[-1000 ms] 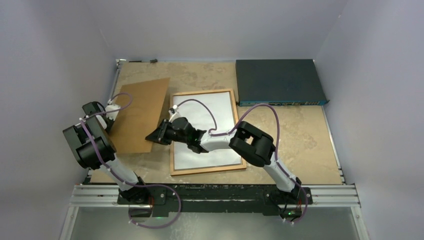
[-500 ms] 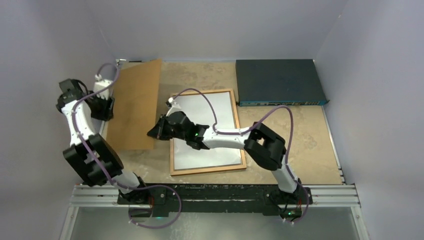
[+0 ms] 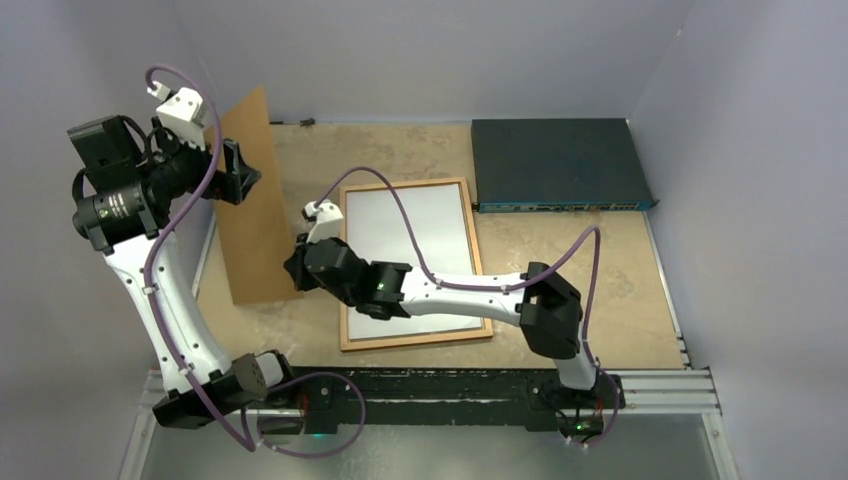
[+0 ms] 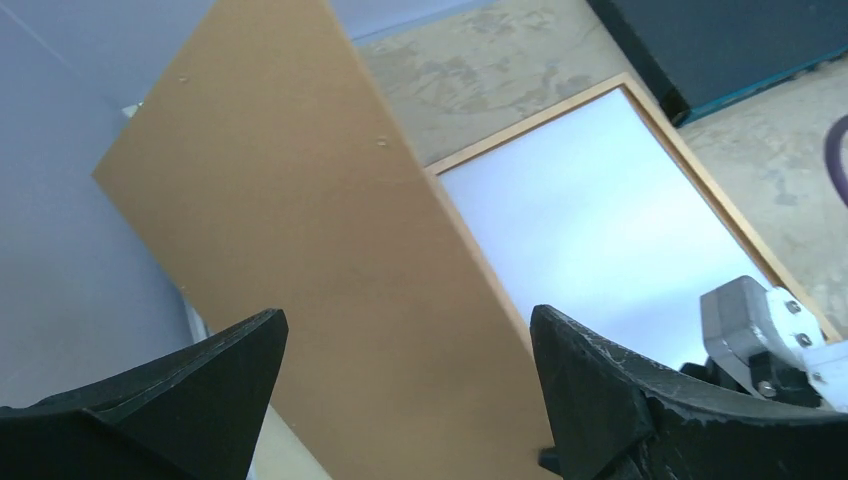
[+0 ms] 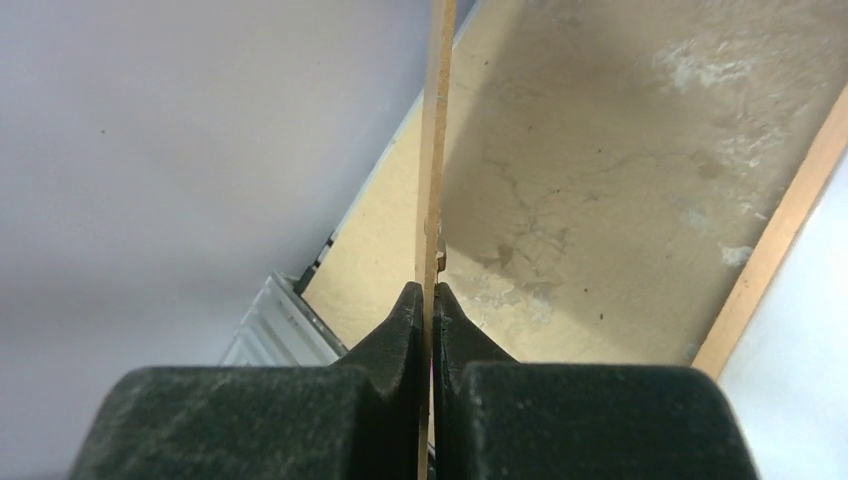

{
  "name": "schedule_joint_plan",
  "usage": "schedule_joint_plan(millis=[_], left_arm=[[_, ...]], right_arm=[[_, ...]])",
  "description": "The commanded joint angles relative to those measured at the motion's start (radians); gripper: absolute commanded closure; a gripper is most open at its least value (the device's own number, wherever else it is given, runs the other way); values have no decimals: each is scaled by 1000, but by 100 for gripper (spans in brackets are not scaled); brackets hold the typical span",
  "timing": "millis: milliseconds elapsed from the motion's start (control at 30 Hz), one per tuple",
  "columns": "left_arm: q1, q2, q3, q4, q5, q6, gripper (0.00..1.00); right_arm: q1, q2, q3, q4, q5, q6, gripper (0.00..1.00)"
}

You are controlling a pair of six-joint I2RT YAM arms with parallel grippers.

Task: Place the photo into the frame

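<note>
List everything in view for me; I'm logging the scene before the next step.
backing board: one, brown, tilted up on edge at the left
frame: one, orange-brown, flat at the table's centre
photo: one, white back up, inside the frame
flat box: one, dark blue, far right corner
table: one, beige marbled, under everything
left hand: one, black, open, by the board's upper part
right hand: one, black, shut on the board's near edge

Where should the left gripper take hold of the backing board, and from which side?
Grip the backing board by its thin edge toward its far end, coming from the wall side with the open left gripper straddling its thickness. The board stands tilted on edge and the right gripper pinches its near end, so a far grip should steady it.
</note>
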Motion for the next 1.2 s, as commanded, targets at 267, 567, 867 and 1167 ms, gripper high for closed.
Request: schedule_joint_plan(millis=[267, 567, 867, 1167], left_arm=[[3, -83, -65, -58, -27, -157, 5], [0, -78, -193, 9, -173, -251, 5], [-13, -29, -200, -9, -230, -235, 12], [-73, 7, -175, -26, -326, -200, 57]], right_arm=[[59, -7, 193, -6, 312, -146, 100], [106, 55, 295, -30, 335, -163, 100], [125, 94, 366, -62, 355, -197, 100], [160, 109, 428, -40, 298, -223, 100]])
